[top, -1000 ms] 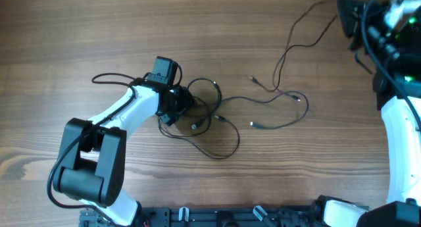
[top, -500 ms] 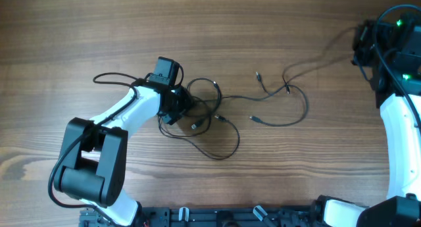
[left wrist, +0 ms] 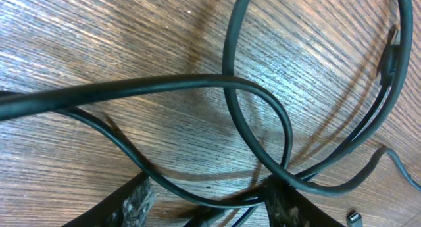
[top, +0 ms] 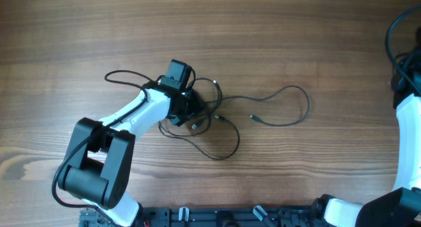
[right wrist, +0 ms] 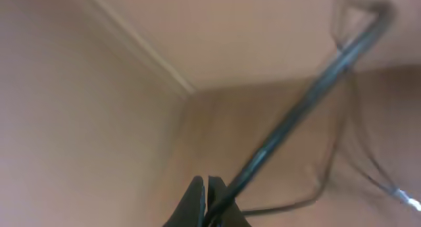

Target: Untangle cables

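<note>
The cables form a knotted bundle [top: 205,108] at the table's middle. One loose loop [top: 306,103] runs right from it and ends in a silver-tipped plug [top: 251,116]. Another loop [top: 231,148] lies toward the front. My left gripper [top: 191,115] sits low over the bundle's left side. In the left wrist view it [left wrist: 207,197] is open, its fingers [left wrist: 135,201] straddling a cable strand [left wrist: 197,197] among crossed loops [left wrist: 263,102]. My right gripper [right wrist: 207,187] is shut on a blurred black cable [right wrist: 309,95], lifted off the table. It is out of the overhead view.
The right arm's white link [top: 409,128] stands along the right edge. A thicker black arm cable [top: 122,74] loops behind the left arm. A black rail [top: 217,217] runs along the front edge. Bare wooden table [top: 99,29] surrounds the bundle.
The right gripper has pulled its cable away to the right and out of the overhead view. The long strand at upper right is gone. The left gripper shifted slightly right over the bundle.
</note>
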You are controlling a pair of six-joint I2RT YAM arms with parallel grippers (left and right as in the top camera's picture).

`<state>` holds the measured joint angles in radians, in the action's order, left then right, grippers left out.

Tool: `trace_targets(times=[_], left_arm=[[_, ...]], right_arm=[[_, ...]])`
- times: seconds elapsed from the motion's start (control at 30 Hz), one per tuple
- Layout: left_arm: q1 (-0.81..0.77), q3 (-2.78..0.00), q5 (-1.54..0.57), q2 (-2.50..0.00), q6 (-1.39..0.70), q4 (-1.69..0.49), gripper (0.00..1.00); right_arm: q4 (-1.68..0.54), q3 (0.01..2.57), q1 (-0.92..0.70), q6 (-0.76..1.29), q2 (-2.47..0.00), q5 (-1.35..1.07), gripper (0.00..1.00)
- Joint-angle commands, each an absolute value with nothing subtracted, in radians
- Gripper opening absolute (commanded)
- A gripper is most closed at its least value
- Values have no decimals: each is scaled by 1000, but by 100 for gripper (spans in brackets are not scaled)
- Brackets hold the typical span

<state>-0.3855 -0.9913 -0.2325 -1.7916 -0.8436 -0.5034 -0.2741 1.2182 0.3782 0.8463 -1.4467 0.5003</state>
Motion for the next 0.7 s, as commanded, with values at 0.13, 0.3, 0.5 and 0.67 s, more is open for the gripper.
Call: trace_targets(times=[0.13, 0.3, 0.5, 0.67], left_arm=[[-391, -961, -207, -1833, -845, -489, 57], [-391, -961, -207, -1833, -845, -488, 56], [-391, -961, -207, -1833, -846, -469, 55], [-391, -961, -208, -1833, -891, -440, 55]], right_arm=[[-460, 1216, 382, 917, -1630, 443, 4], [-423, 1216, 492, 916, -1709, 521, 4], [-429, 1215, 622, 875, -1796, 389, 4], [-404, 1215, 624, 863, -1911, 133, 32]])
